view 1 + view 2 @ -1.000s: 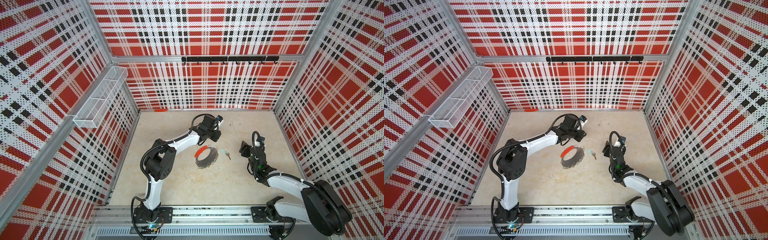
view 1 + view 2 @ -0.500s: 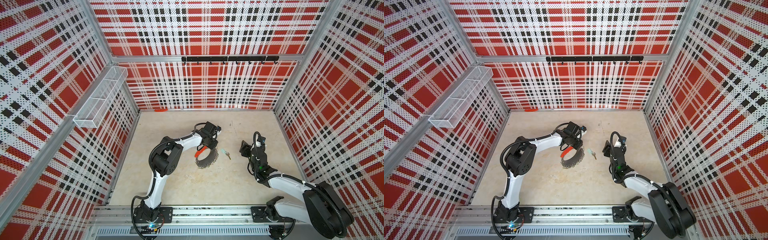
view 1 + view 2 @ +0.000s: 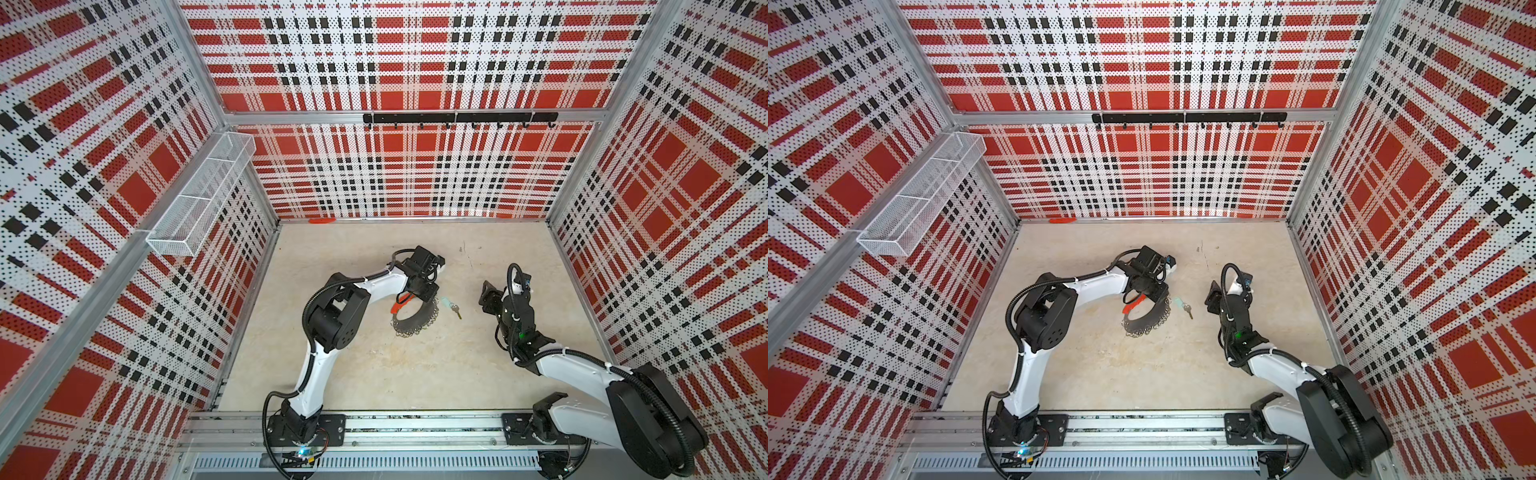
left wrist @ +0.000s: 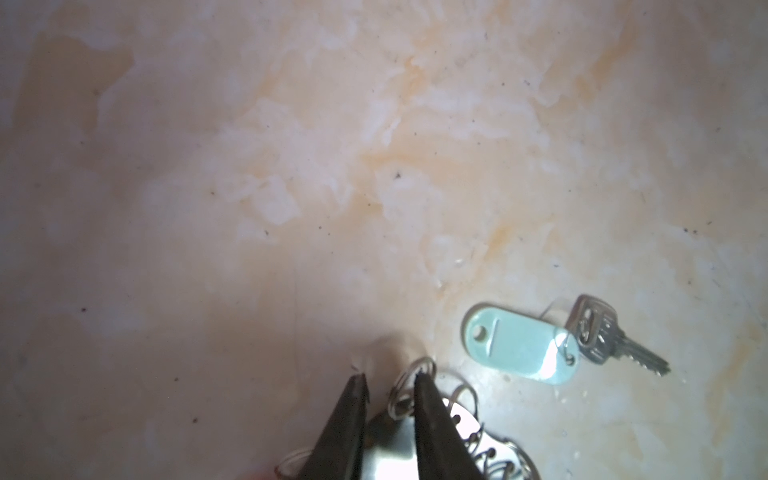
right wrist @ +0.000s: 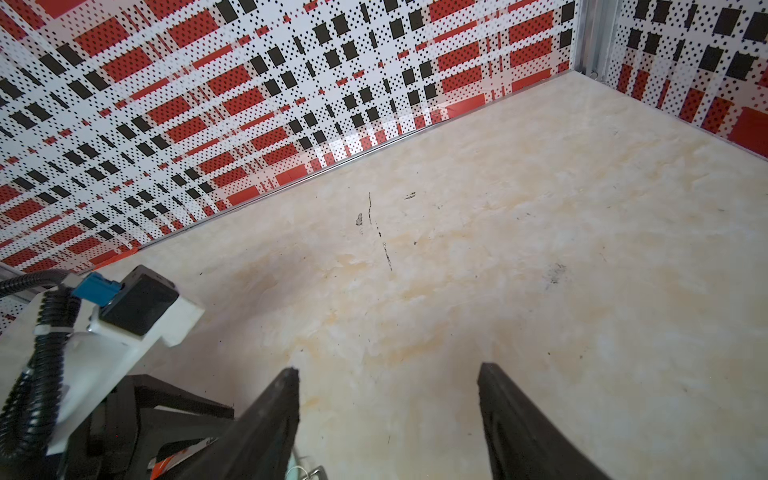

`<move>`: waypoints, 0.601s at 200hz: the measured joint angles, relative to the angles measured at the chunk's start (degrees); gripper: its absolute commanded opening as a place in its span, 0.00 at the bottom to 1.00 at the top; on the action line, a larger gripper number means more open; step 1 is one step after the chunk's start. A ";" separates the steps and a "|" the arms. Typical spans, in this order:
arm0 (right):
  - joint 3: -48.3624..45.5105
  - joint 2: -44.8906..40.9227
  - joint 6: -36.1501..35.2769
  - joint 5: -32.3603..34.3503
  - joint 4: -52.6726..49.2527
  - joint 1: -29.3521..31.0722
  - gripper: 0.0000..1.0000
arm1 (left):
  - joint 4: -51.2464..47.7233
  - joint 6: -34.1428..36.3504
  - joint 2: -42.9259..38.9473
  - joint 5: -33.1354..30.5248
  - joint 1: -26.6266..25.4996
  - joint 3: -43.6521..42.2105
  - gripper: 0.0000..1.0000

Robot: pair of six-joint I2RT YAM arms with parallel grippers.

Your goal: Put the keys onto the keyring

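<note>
Black fingers (image 4: 351, 424) of the left gripper (image 4: 390, 376) stand close together on both sides of the grey band of the keyring (image 4: 390, 451). We judge that they pinch it, with one small wire loop (image 4: 409, 384) sitting in the gap. For this step we want the grip on the band itself and not on a loop, because a loop can swing and let the hoop turn. Just beside the hoop, and as far as we see apart from it, the keys (image 4: 519, 347) lie flat on the table (image 4: 291, 166), teal tag toward the hoop and blade away. In a top view the right gripper (image 3: 488, 294) hovers near them, fingers spread wide with nothing between. We would lower it across the tag's narrow width while the left holds the hoop firm.
</note>
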 measured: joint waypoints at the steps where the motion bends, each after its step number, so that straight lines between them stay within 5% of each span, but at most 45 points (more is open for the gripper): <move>1: 0.00 0.00 0.00 0.00 0.00 0.00 0.71 | -0.02 0.00 0.00 0.02 0.00 0.00 0.22; 44: 0.00 0.00 0.00 -0.04 0.00 0.00 0.71 | -0.02 0.00 0.00 0.66 -0.22 0.00 0.00; 120: -0.02 0.00 -0.28 0.13 0.04 0.00 0.69 | 1.86 0.35 -3.19 -1.27 -1.46 -3.17 0.00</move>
